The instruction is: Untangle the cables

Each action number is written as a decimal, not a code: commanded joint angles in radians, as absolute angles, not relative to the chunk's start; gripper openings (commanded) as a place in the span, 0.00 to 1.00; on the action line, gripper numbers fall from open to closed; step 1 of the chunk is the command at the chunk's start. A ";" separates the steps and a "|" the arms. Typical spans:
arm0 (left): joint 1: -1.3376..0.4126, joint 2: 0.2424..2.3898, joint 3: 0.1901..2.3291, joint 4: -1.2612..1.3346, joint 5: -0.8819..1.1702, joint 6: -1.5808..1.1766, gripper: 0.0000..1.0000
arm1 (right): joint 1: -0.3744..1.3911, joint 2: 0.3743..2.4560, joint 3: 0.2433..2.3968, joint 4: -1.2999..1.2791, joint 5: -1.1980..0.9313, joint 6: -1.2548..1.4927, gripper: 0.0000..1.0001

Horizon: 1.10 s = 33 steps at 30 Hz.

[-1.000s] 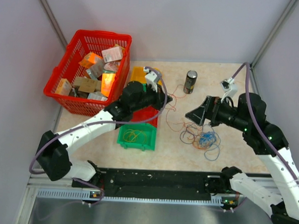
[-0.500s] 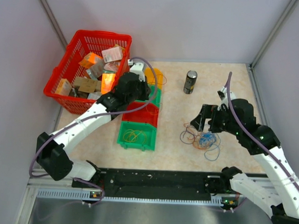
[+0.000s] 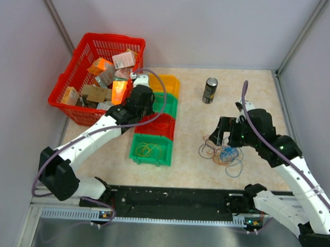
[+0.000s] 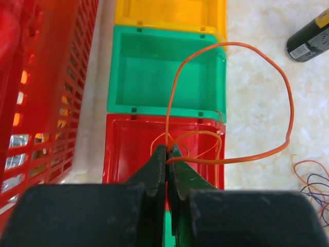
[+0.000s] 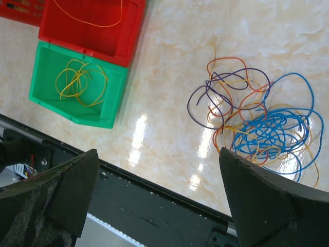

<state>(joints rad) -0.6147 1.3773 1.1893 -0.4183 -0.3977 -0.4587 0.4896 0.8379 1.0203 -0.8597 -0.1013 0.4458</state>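
Note:
The cables [image 3: 223, 153] lie as a tangle of orange, blue and purple loops on the table right of centre, and they also show in the right wrist view [image 5: 257, 126]. My left gripper [image 3: 149, 115] hangs over the red bin [image 3: 164, 127]. It is shut on one orange cable [image 4: 207, 161], whose wide loop hangs out over the bins and the table. My right gripper [image 3: 221, 132] is open and empty well above the tangle's left side. In its own view the fingers [image 5: 158, 154] stand wide apart.
Yellow [image 3: 171, 83], green [image 3: 171, 105], red and green [image 3: 151, 150] bins stand in a column. The near green bin holds a yellow cable [image 5: 79, 80]. Over the red bin hangs an orange cable [image 5: 87, 21]. A red basket [image 3: 86, 46] of boxes is at back left. A dark can [image 3: 210, 90] stands at the back.
My left gripper has pulled back left from the table centre to above the red bin, with the orange cable in it. My right gripper has shifted slightly towards the tangle.

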 commanded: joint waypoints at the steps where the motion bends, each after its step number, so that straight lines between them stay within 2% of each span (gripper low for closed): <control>1: -0.612 1.293 1.119 -0.365 -0.445 -0.462 0.00 | 0.488 0.839 1.014 -0.830 -0.095 0.446 0.99; 4: -0.612 1.263 1.086 -0.345 -0.428 -0.445 0.00 | 0.486 0.851 1.012 -0.824 -0.101 0.446 0.99; 10: -0.614 1.154 1.051 -0.063 0.054 -0.279 0.00 | 0.488 0.859 1.011 -0.816 -0.109 0.442 0.99; 12: -0.612 1.154 1.101 -0.045 0.121 -0.272 0.00 | 0.488 0.861 1.009 -0.816 -0.110 0.440 0.99; 20: -0.612 1.204 1.296 -0.199 0.011 -0.295 0.00 | 0.488 0.838 0.989 -0.818 -0.114 0.448 0.99; 33: -0.611 1.195 1.270 -0.341 -0.130 -0.345 0.00 | 0.488 0.844 0.992 -0.815 -0.118 0.443 0.99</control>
